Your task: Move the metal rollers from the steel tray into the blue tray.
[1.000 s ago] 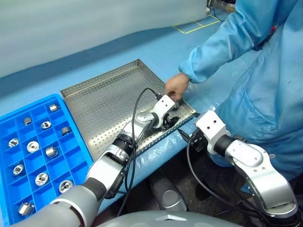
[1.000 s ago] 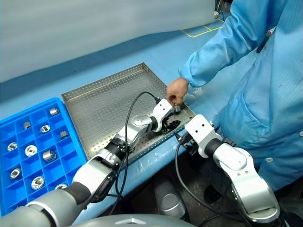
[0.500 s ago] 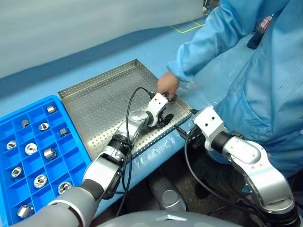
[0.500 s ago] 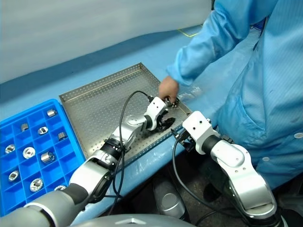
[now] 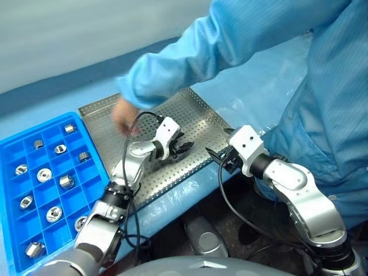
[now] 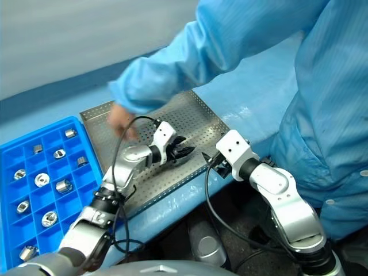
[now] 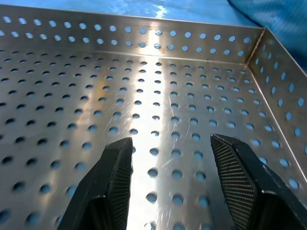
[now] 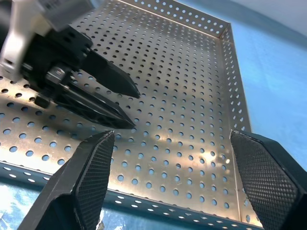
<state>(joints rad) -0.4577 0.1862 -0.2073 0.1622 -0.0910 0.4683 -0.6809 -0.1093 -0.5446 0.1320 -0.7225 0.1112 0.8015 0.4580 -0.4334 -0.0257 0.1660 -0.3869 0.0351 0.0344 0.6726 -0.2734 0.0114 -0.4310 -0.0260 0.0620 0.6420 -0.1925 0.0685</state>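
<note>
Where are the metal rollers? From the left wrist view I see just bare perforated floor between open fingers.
Observer: The metal rollers sit in compartments of the blue tray, beside the steel tray.
Operator: Anyone near the steel tray?
Observer: Yes, a person's hand reaches over its far side, and the sleeve hides part of the floor.
Operator: And the other arm?
Observer: The right gripper hovers open at the tray's near edge, holding nothing.
</note>
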